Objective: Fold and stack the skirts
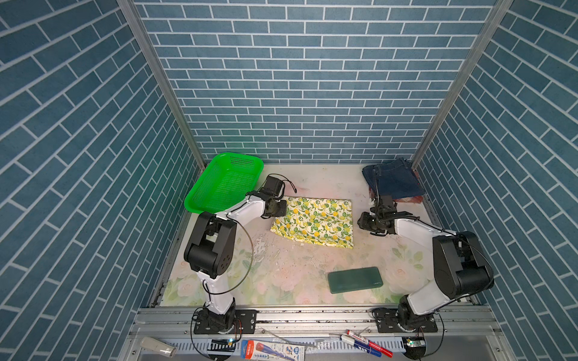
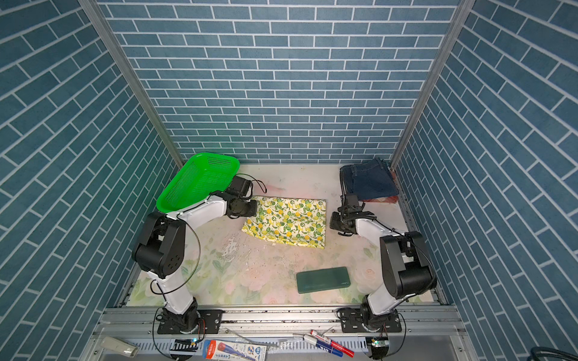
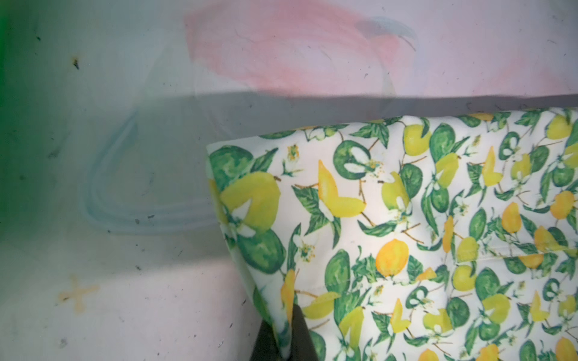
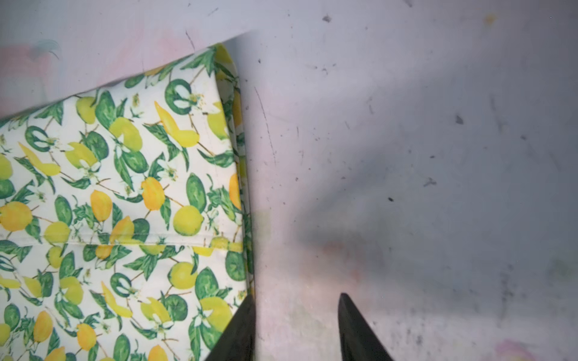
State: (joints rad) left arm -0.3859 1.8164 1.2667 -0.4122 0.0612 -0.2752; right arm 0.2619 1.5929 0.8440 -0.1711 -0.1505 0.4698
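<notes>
Beside the green basket [image 1: 225, 184], left hand [image 3: 285, 328] pinches the lemon skirt [image 1: 316, 222] (right hand [image 4: 297, 309] stands parted alongside).

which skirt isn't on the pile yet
The lemon-print skirt, lying alone in the middle with the left gripper shut on its edge. The denim skirt sits on the plaid skirt in the far right corner.

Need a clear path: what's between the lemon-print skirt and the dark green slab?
Only bare, scuffed tabletop; skirt and slab lie apart, in both top views.
</notes>
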